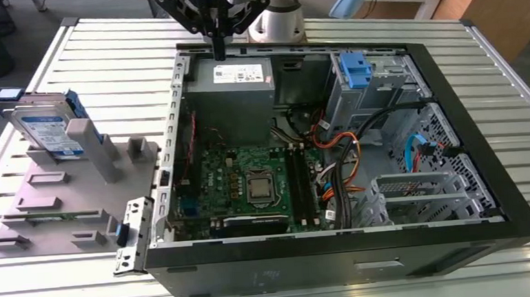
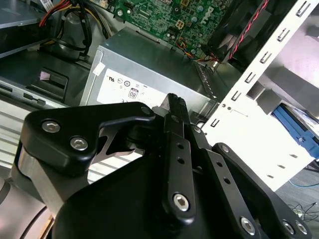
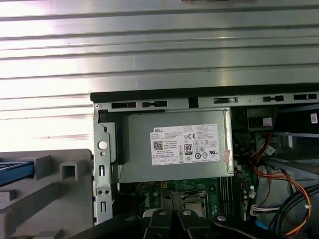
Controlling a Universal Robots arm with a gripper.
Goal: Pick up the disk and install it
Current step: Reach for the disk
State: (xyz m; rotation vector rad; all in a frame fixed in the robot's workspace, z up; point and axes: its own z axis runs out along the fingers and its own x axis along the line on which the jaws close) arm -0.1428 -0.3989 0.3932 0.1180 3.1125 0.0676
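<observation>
The disk [image 1: 48, 131] is a silver drive with a white-and-blue label and a blue bracket. It stands tilted on edge in a grey holder [image 1: 65, 195] at the exterior view's left, outside the open computer case [image 1: 345, 244]. My gripper [image 1: 218, 49] hangs over the case's far wall, just above the grey power supply [image 1: 233, 78], well away from the disk. In the second wrist view the gripper [image 2: 174, 102] has its black fingers pressed together, shut, with nothing between them. A strip of the disk's blue bracket [image 3: 15, 169] shows in the first wrist view beside the grey holder.
Inside the case lie the green motherboard [image 1: 248, 184], bundled cables [image 1: 339, 151], a grey cage with a blue tab [image 1: 357, 70] and an open metal bay [image 1: 415, 187]. The power supply [image 3: 174, 147] sits below the wrist. The slatted metal table [image 1: 102, 55] surrounds the case.
</observation>
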